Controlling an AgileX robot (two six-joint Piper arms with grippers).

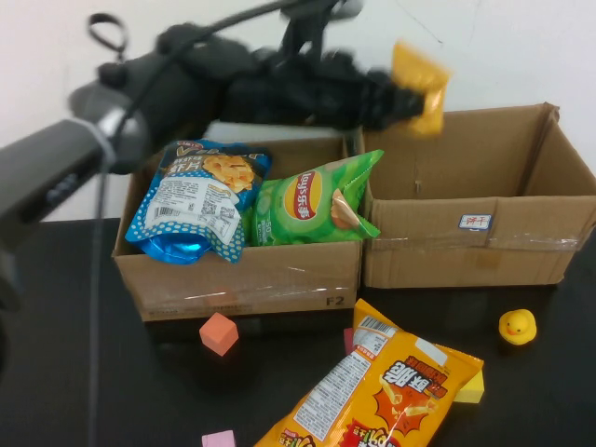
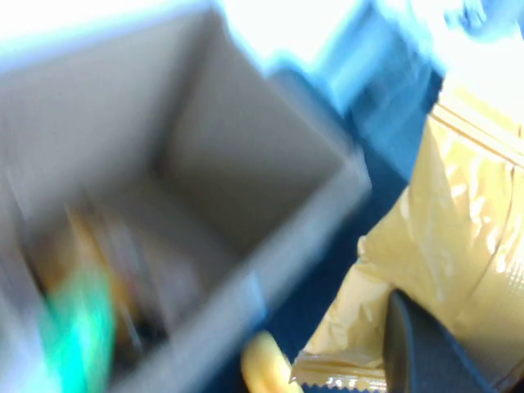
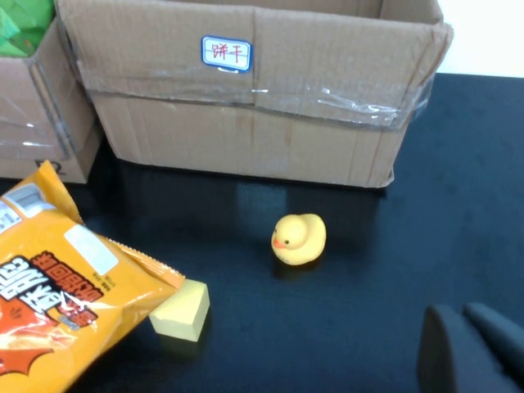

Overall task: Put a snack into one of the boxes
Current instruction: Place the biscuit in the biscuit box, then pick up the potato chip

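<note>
Left gripper (image 1: pixel 414 104), clamping small yellow snack packet (image 1: pixel 421 88), is hovering over right box (image 1: pixel 480 191) near table's far edge; release centred inside; right gripper (image 3: pixel 467 352), closed, idling.

We see a small yellow snack packet (image 1: pixel 420 89) held up in the air by the left end effector (image 1: pixel 402 101), just above the back wall of the right box (image 1: pixel 484 244). That brown cardboard box stands open on the black bench (image 1: pixel 559 391), a small label on its front, touching the left box (image 1: pixel 251 279), which holds two bags.

The right end effector (image 3: pixel 471 352) hovers well above the bench near the right box.
</note>
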